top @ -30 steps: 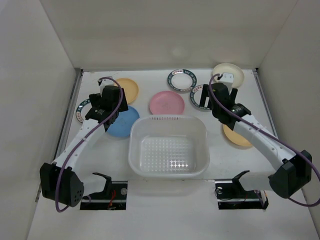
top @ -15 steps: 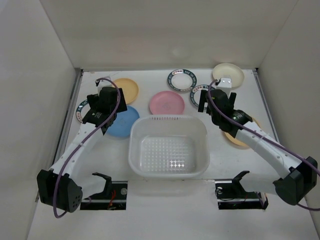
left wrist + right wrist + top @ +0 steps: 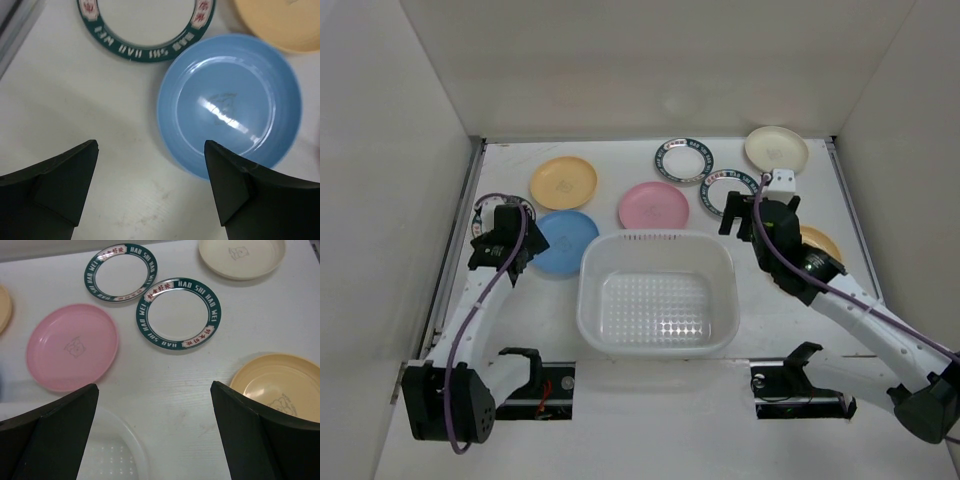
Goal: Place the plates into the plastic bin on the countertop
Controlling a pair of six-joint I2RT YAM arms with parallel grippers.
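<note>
The white plastic bin (image 3: 657, 238) stands empty at the centre of the countertop (image 3: 620, 165). Around it lie a blue plate (image 3: 568, 243), a yellow-orange plate (image 3: 563, 182), a pink plate (image 3: 653, 205), two green-rimmed plates (image 3: 683, 160) (image 3: 725, 190), a cream plate (image 3: 776, 149) and an orange plate (image 3: 820, 243). A third green-rimmed plate (image 3: 145, 25) lies at the far left. My left gripper (image 3: 150, 150) is open and empty above bare counter beside the blue plate (image 3: 230, 105). My right gripper (image 3: 152, 387) is open and empty above the counter between the pink plate (image 3: 72, 347) and the orange plate (image 3: 280, 387).
White walls enclose the counter on the left, back and right. A metal rail (image 3: 455, 250) runs along the left edge. The bin's far right corner (image 3: 125, 440) shows under my right gripper. Two black holders (image 3: 525, 365) (image 3: 800, 375) sit at the near edge.
Both arms have drawn back toward the near edge. My left gripper moved left and nearer, uncovering the yellow-orange plate. My right gripper moved nearer, off the green-rimmed plate.
</note>
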